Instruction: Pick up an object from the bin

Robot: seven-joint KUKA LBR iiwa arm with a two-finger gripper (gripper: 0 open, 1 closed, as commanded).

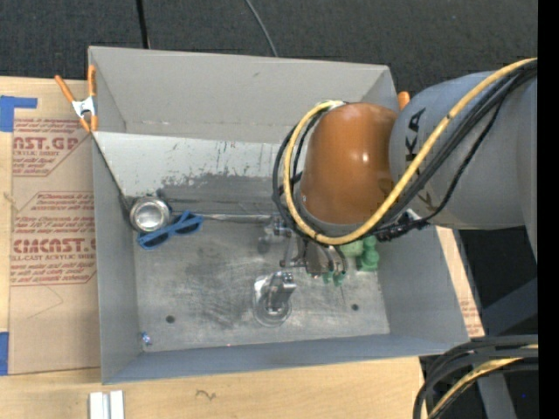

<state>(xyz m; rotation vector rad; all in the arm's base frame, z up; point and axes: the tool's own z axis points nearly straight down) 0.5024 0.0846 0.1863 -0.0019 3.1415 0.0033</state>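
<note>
The gripper [279, 291] hangs just left of the green block [360, 256] — perhaps over a silvery piece [263, 311] — its grip I cannot tell.

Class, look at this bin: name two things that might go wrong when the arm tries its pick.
The hand hangs over a shiny metal piece on the bin floor; smooth metal may slip from a grasp. The green thing lies close beside, partly under the arm, and may get nudged or caught.
</note>
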